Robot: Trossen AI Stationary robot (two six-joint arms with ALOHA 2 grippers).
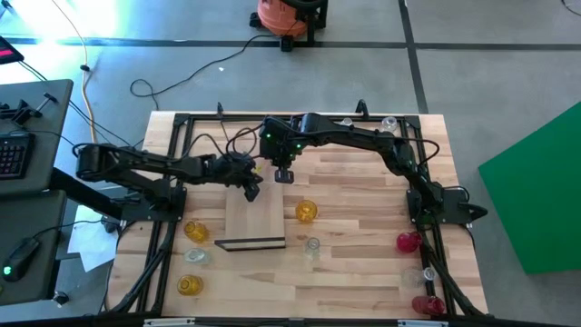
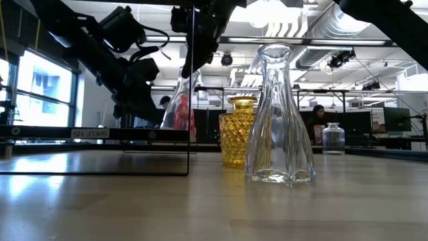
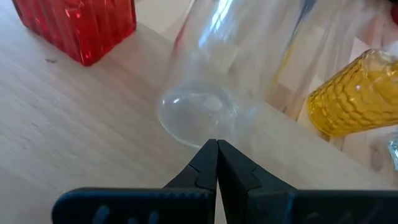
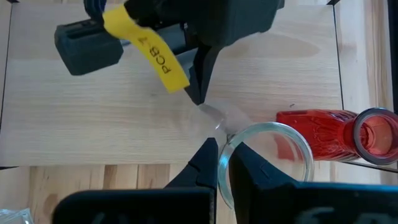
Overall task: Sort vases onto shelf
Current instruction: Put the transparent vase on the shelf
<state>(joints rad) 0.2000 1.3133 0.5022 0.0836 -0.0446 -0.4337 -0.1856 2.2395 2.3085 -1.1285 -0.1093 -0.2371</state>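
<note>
Vases lie scattered over the table (image 1: 363, 227), with a red vase (image 4: 323, 134) and a clear vase (image 4: 264, 155) already on the shelf (image 1: 259, 218), the red one just beside the clear one. Right gripper (image 4: 222, 152) hangs over the shelf's far end, its jaws pinched onto the clear vase's rim. Left gripper (image 3: 217, 149) sits low at that vase's base, jaws closed tight together and empty. An amber vase (image 1: 306, 211) stands on the table just beside the shelf, another clear vase (image 2: 277, 114) a little nearer the front edge
</note>
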